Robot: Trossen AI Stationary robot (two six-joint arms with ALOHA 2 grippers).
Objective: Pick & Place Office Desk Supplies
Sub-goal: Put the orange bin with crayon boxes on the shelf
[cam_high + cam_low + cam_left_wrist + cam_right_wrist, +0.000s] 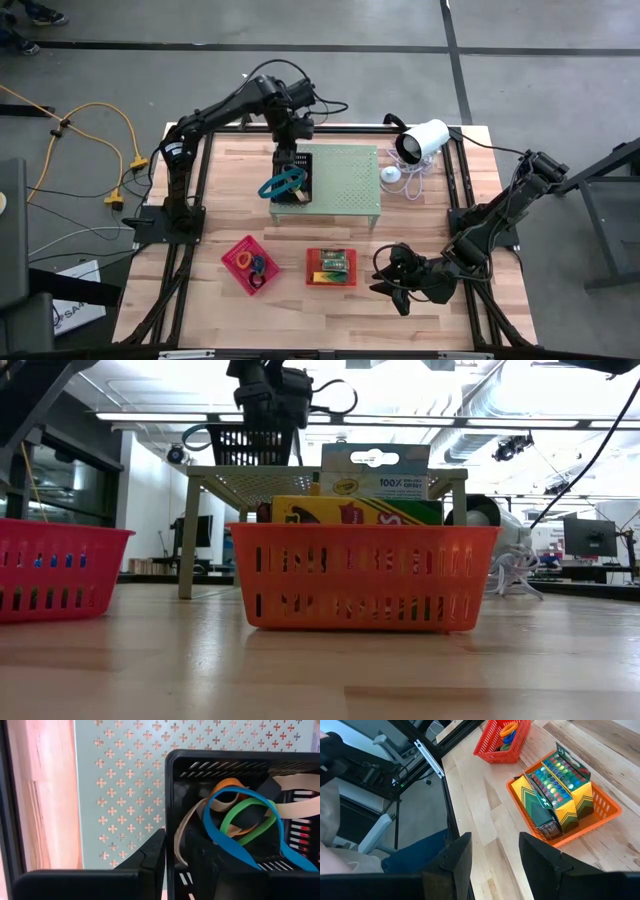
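Quickly, by view.

High view
- left gripper (pixel 290 163): at table 12 o'clock, over the black tray (pixel 303 190), which sits on the 9 o'clock edge of the pale green stand (pixel 345 180)
- rubber bands (pixel 281 184): blue and green loops on the tray, hanging over its 9 o'clock side
- pink tray (pixel 234 251): table 7 o'clock, with rings (pixel 255 266) inside
- red tray (pixel 312 268): table 6 o'clock, with packs (pixel 333 264) inside
- right gripper (pixel 392 284): raised at table 5 o'clock, well apart from the red tray, holding nothing
- white lamp (pixel 424 140): table 1 o'clock

Low view
- red tray (pixel 365 575): front centre, packs (pixel 355 510) standing above its rim
- pink tray (pixel 55 570): at 9 o'clock
- black tray (pixel 250 448): on top of the stand (pixel 187 540), left arm above it

Left wrist view
- left gripper (pixel 175 870): pincer apart, one finger (pixel 152 855) outside the black tray's wall (pixel 225 760), the other inside; no band between them
- bands in tray: blue band (pixel 207 822), green band (pixel 245 806), orange band (pixel 227 783) and tan band (pixel 300 810), overlapping in a heap

Right wrist view
- right gripper (pixel 495 860): pincer apart, only bare table (pixel 485 820) in the gap
- red tray (pixel 615 812): packs (pixel 555 790) upright and tilted inside
- pink tray (pixel 492 747): beyond it, rings (pixel 509 730) inside
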